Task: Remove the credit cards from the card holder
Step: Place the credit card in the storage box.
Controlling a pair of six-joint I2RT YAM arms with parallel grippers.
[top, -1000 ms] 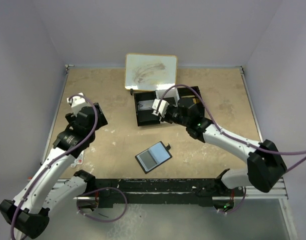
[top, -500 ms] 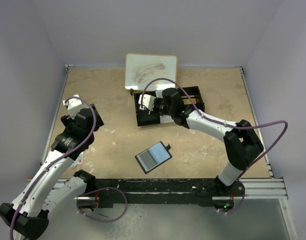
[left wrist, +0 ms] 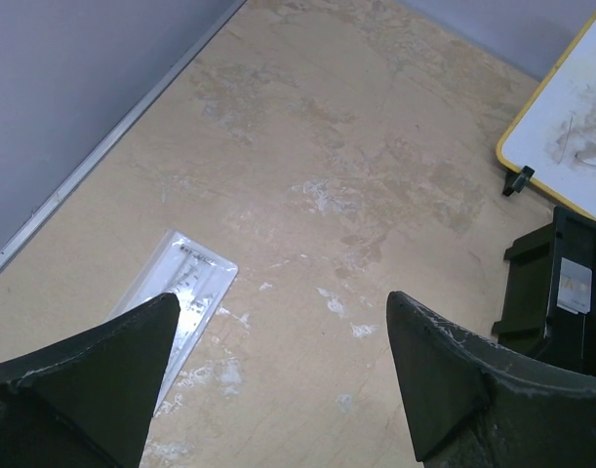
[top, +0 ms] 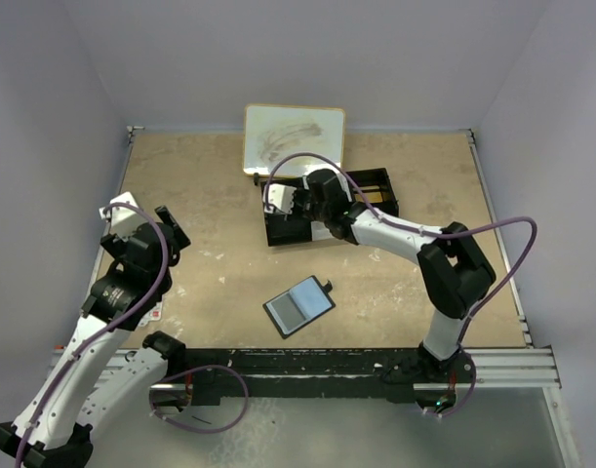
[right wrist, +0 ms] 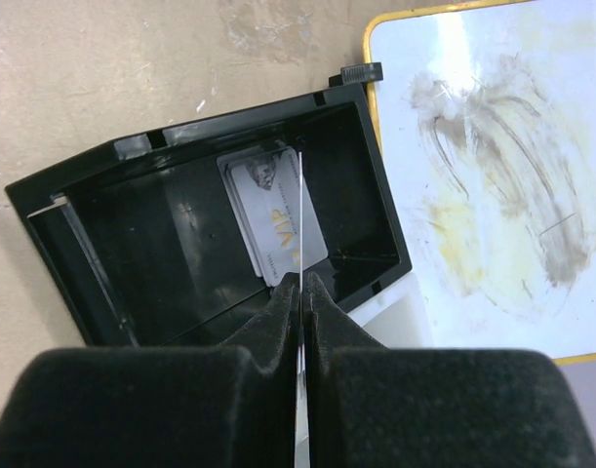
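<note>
The card holder (top: 298,306) lies open on the table, its grey-blue inside up, apart from both arms. My right gripper (right wrist: 300,278) is shut on a credit card (right wrist: 301,210) seen edge-on as a thin line. It hangs over the left compartment of the black tray (right wrist: 229,117), where a grey VIP card (right wrist: 263,219) lies flat. From above, the right gripper (top: 299,205) is over the tray (top: 376,185). My left gripper (left wrist: 283,297) is open and holds nothing, over bare table at the far left (top: 161,234).
A yellow-rimmed whiteboard (top: 294,138) lies just behind the tray. In the left wrist view, a pale flat plastic piece (left wrist: 185,288) rests on the table near the left wall, partly behind my left finger.
The right gripper has swung left with its card, over the tray's left compartment. The left arm has drawn back toward the left wall, still open.
</note>
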